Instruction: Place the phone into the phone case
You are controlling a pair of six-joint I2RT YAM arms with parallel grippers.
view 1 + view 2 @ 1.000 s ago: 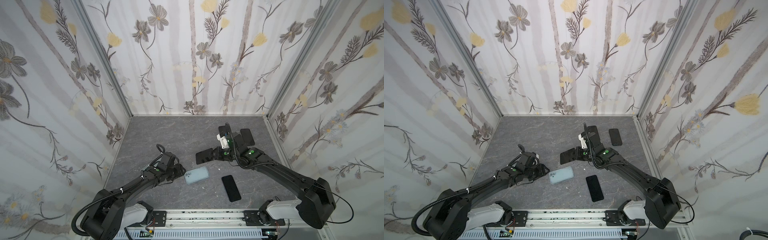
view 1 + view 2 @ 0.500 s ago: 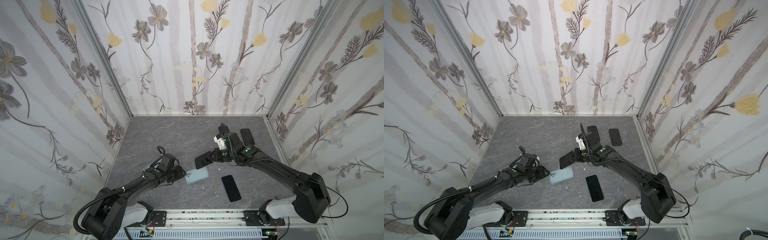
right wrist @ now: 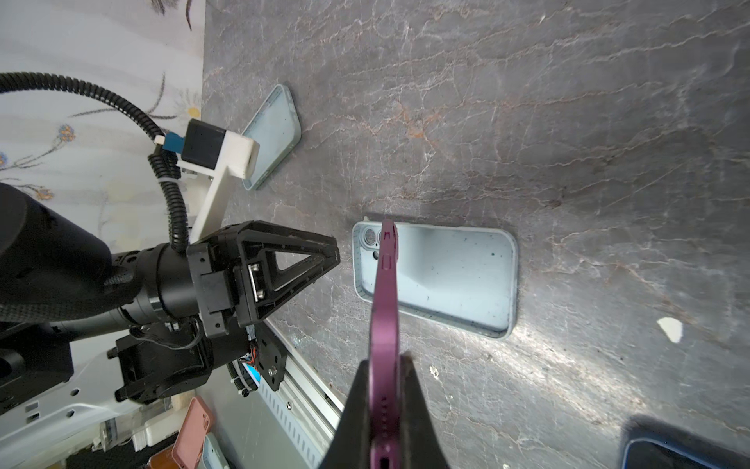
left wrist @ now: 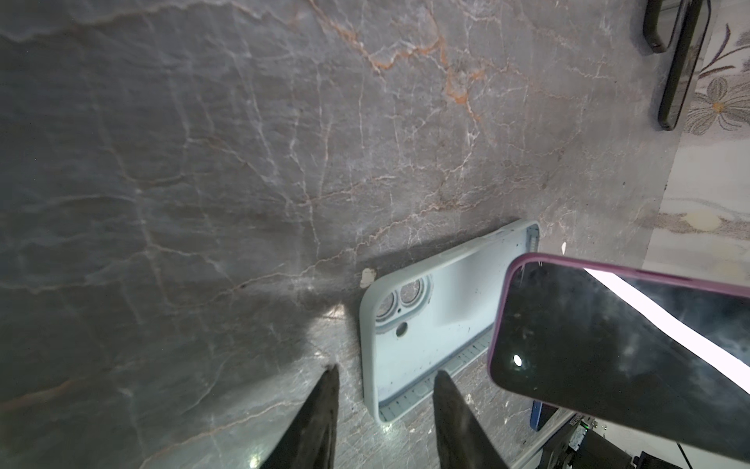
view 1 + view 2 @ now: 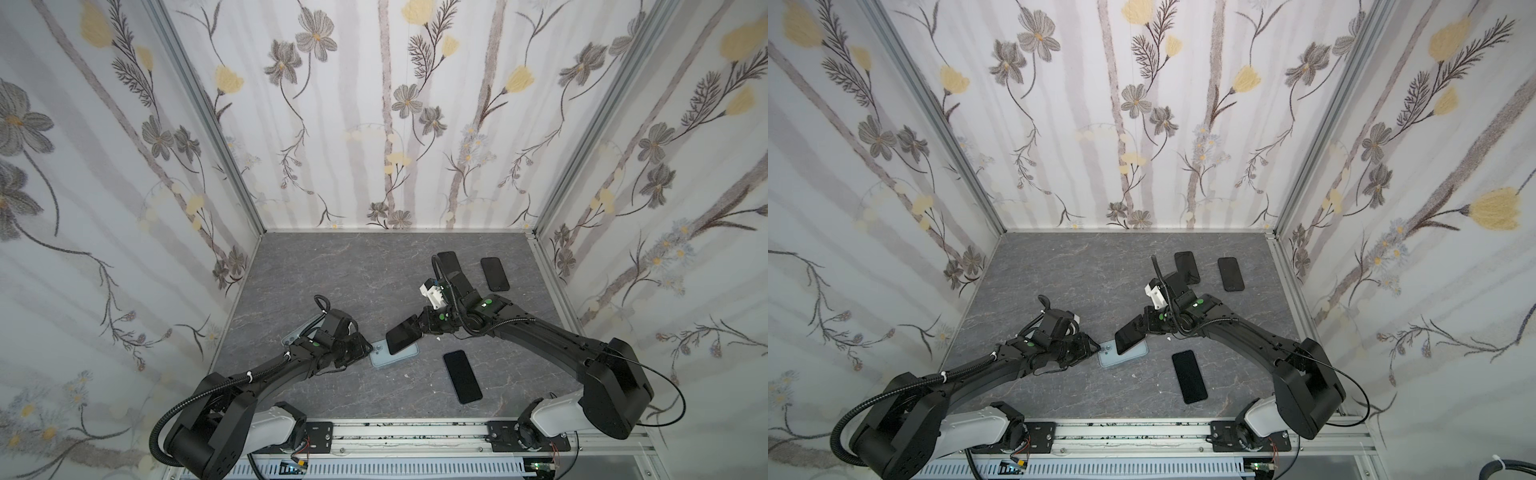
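Note:
A light blue phone case (image 5: 399,360) (image 5: 1125,360) lies open side up near the table's front middle. Above it hangs the purple-edged phone (image 5: 401,337) (image 5: 1130,337), tilted and dark screen up, with my right gripper (image 5: 419,328) (image 3: 385,361) shut on its end. In the right wrist view the phone (image 3: 385,304) stands edge-on over the camera-hole end of the case (image 3: 446,276). My left gripper (image 5: 368,347) (image 4: 387,371) is open at the case's camera end. A corner of the case (image 4: 438,308) lies just beyond its fingertips, not under the phone (image 4: 608,345).
Three black phones lie on the grey table: one at front right (image 5: 462,376), two at the back right (image 5: 494,273) (image 5: 451,262). A second light blue case (image 3: 274,134) lies behind my left arm. Flowered walls close in three sides; a metal rail (image 5: 395,432) runs along the front.
My right gripper has carried the phone left and down until it hangs over the case. My left gripper has crept up to the case's end, its jaws a little narrower.

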